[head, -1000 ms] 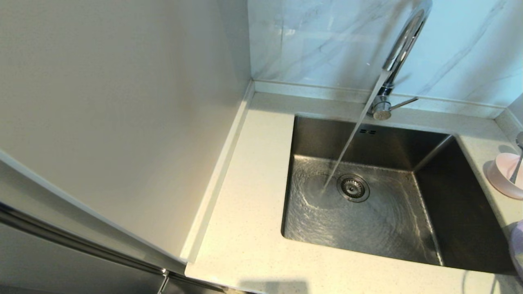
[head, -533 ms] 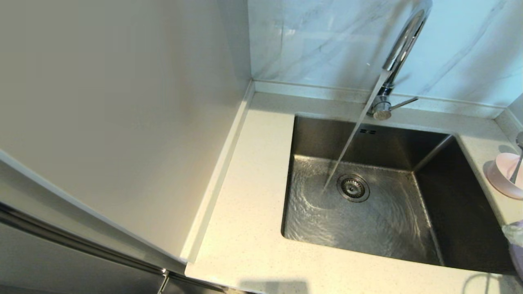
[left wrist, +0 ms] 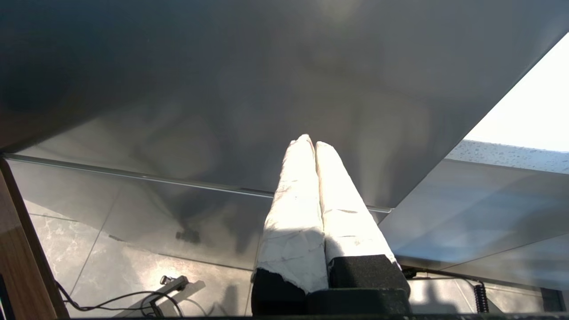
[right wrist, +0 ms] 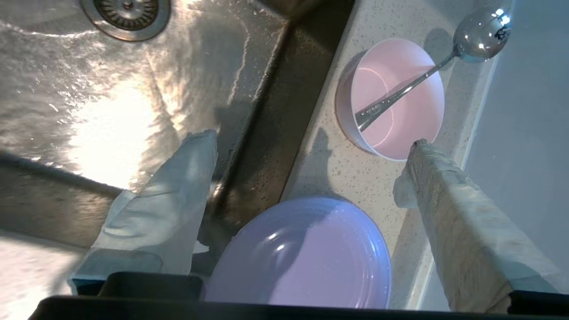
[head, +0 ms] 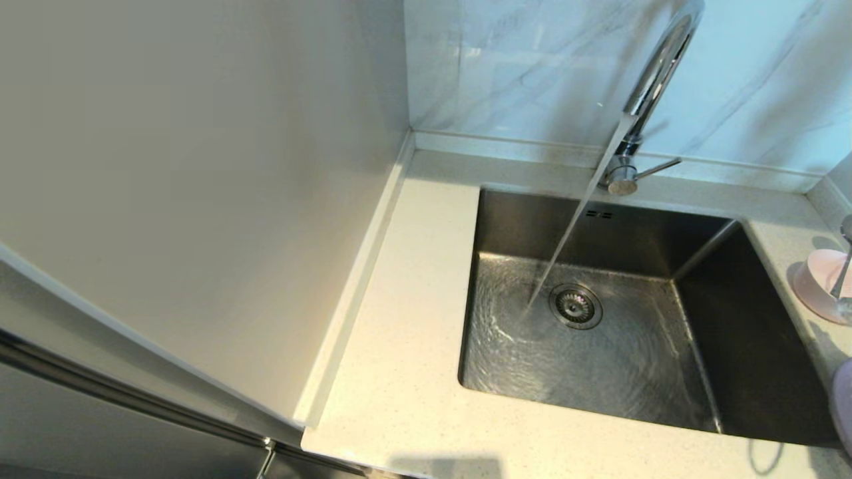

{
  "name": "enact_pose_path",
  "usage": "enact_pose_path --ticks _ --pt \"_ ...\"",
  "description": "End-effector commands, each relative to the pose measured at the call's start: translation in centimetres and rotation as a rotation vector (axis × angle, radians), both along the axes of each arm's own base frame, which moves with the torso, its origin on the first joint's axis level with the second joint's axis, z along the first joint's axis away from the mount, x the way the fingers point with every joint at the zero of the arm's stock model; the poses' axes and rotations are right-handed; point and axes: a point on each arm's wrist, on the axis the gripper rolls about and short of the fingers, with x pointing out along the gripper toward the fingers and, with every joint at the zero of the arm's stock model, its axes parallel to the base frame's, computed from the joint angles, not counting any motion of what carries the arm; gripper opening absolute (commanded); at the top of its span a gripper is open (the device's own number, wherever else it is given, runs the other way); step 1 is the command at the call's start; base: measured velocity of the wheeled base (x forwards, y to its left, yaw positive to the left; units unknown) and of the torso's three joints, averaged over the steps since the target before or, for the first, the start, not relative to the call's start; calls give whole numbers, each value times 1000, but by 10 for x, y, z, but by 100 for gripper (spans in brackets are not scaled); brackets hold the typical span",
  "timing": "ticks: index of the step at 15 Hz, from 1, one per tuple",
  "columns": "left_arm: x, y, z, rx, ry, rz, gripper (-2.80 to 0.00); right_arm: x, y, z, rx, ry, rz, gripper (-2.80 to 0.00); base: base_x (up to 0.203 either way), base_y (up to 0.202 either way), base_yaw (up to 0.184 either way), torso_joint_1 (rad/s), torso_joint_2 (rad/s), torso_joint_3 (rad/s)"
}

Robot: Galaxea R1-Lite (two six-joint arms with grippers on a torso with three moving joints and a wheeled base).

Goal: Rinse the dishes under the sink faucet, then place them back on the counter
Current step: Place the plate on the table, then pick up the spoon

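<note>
At the near right edge of the head view, the lavender plate [right wrist: 302, 258] lay on the speckled counter [head: 399, 372] just right of the sink [head: 745, 372], and only a sliver of it showed there. The right gripper [right wrist: 311, 142] hung above it with its wrapped fingers [right wrist: 178, 178] spread wide and nothing between them, one over the sink's right wall, the other over the counter near the bowl. A second earlier a bulkier pale shape had filled that corner; by now it had shrunk to a thin lavender strip, and the faint looped shadow on the near counter had changed shape.

Farther back on the right counter stood the pale pink bowl [right wrist: 391, 98], with the silver spoon [right wrist: 426, 75] leaning inside it, its scoop end resting past the far rim. Neither had shifted.

Water ran as before from the chrome gooseneck faucet [head: 655, 73] at the far rim, striking the basin floor just left of the drain strainer [head: 576, 306].

The left gripper [left wrist: 309, 144] was parked beside a grey cabinet panel, fingers pressed together.
</note>
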Motion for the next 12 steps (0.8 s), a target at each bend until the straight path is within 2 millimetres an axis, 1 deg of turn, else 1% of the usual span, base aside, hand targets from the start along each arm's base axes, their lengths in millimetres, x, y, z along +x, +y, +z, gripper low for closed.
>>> enact_pose_path --ticks 1,3,4,6,9,10,12 --pt "0 0 0 0 0 0 -280 2 7 27 85 82 -16 0 0 0 0 0 0 0" --pt "0 0 0 0 0 0 -280 2 15 48 142 196 -115 0 0 0 0 0 0 0" --pt "0 0 0 0 0 0 -280 4 18 52 160 261 -172 0 0 0 0 0 0 0" --pt "0 0 0 0 0 0 -280 16 22 52 157 327 -299 0 0 0 0 0 0 0" --pt "0 0 0 0 0 -1 -280 24 19 55 38 419 -475 0 0 0 0 0 0 0" --pt "0 0 0 0 0 0 -280 30 20 55 55 418 -503 0 0 0 0 0 0 0" --pt "0 0 0 0 0 0 -280 49 29 55 163 359 -553 0 0 0 0 0 0 0"
